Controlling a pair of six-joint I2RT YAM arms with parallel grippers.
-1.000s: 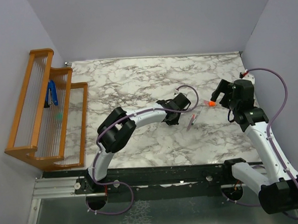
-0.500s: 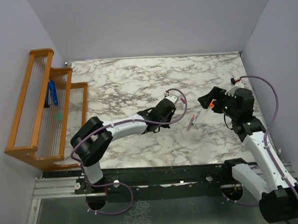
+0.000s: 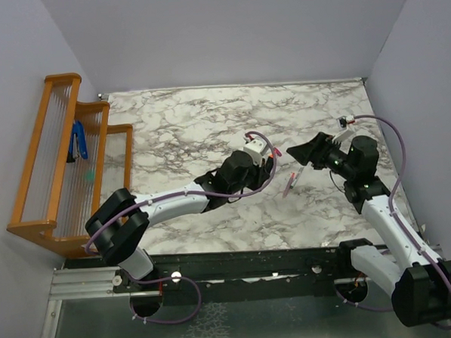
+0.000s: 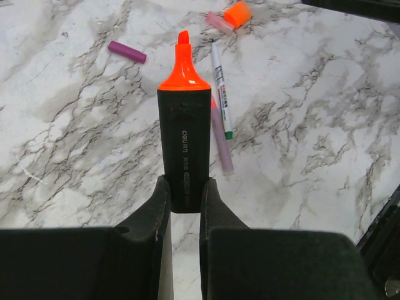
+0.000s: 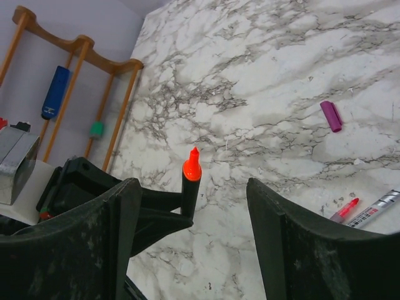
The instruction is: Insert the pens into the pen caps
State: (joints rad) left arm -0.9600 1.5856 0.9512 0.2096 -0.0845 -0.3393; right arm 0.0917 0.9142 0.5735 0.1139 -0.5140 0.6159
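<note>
My left gripper (image 4: pixel 183 187) is shut on the lower end of the black marker (image 4: pixel 183 134), holding it above the table with its orange tip (image 4: pixel 183 47) pointing away. In the top view the left gripper (image 3: pixel 269 161) sits mid-table. My right gripper (image 3: pixel 305 151) is open and empty, facing the marker, whose tip (image 5: pixel 192 167) shows between its fingers (image 5: pixel 119 212). The two thin pens (image 4: pixel 220 106) lie side by side on the table. The orange cap (image 4: pixel 237 12), pale pink cap (image 4: pixel 219 22) and magenta cap (image 4: pixel 127 52) lie beyond them.
A wooden rack (image 3: pixel 66 162) stands at the table's left edge with a blue-handled tool (image 3: pixel 79 140) in it. Grey walls close in the back and right sides. The thin pens (image 3: pixel 290 182) lie between the two grippers, slightly nearer.
My left arm has raised the marker. My right gripper has swung left and turned toward the marker's tip, with its jaws open.
</note>
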